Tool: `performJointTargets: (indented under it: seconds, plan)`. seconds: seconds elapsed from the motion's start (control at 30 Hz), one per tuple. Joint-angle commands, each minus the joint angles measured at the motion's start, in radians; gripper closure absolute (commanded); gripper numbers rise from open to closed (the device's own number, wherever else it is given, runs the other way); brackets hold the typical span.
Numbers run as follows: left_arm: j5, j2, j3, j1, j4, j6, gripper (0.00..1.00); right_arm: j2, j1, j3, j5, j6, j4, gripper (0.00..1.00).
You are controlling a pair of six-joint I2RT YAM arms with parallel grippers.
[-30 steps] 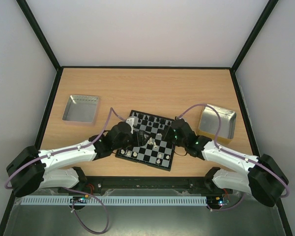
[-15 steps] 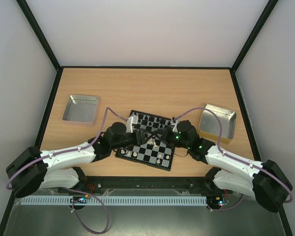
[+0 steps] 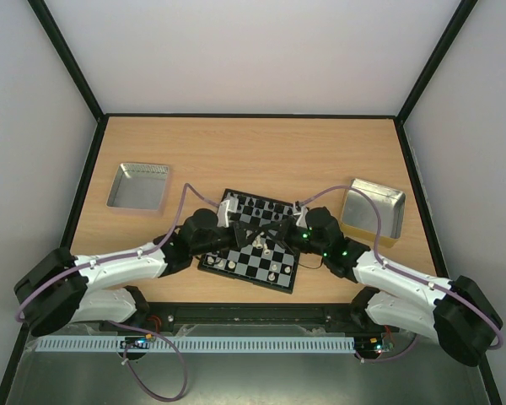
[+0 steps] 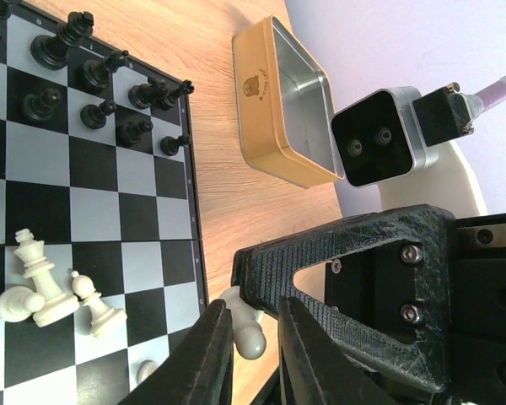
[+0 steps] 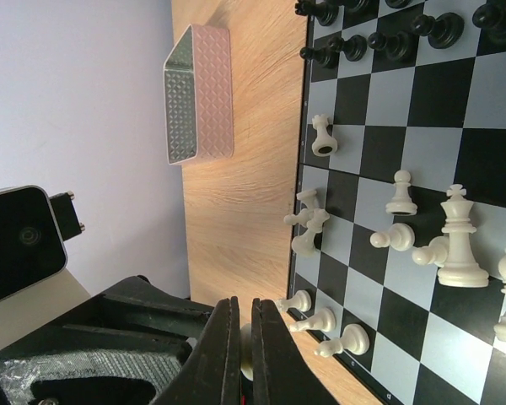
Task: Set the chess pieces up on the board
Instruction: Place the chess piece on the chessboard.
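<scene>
We find black chessmen [image 4: 93, 72] ranked along the 12 o'clock edge of the small black-and-grey chequered chessboard [image 4: 192, 202], cream-white chessmen [image 4: 35, 291] mostly toppled mid-board, left gripper [image 4: 253, 310] set close about 1 cream-white pawn [image 4: 250, 339], grasp unconfirmed, right gripper [image 5: 245, 304] clenched.

We take this for a robot test cell, probably a lab: white walls [image 3: 261, 51] and black frame bars [image 3: 67, 63] round a wooden table [image 3: 261, 152], a left arm [image 3: 118, 266] and right arm [image 3: 396, 274] bolted at the table's near edge.
</scene>
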Motion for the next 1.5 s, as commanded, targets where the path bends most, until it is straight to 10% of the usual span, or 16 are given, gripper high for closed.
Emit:
performJointTargets:
  seconds: [0.0,0.2,0.5,0.77,1.47]
  plan:
    - [0.003,0.013,0.010,0.005,0.024,0.019,0.83,-0.011,-0.004,-0.014,-0.016,0.005,0.027,0.98]
    - [-0.013,0.020,0.038,0.004,-0.034,0.052,0.96,-0.012,-0.004,-0.008,-0.008,-0.006,0.012,0.98]
    - [-0.228,0.037,0.228,-0.001,-0.612,0.237,0.98,-0.073,-0.005,0.090,0.237,-0.141,-0.245,0.54]
    - [-0.373,0.048,0.333,0.001,-1.021,0.307,0.95,-0.064,-0.004,0.108,0.334,-0.177,-0.318,0.52]
    - [-0.343,0.150,0.277,0.085,-1.086,0.330,0.95,-0.059,-0.005,0.072,0.346,-0.170,-0.321,0.53]
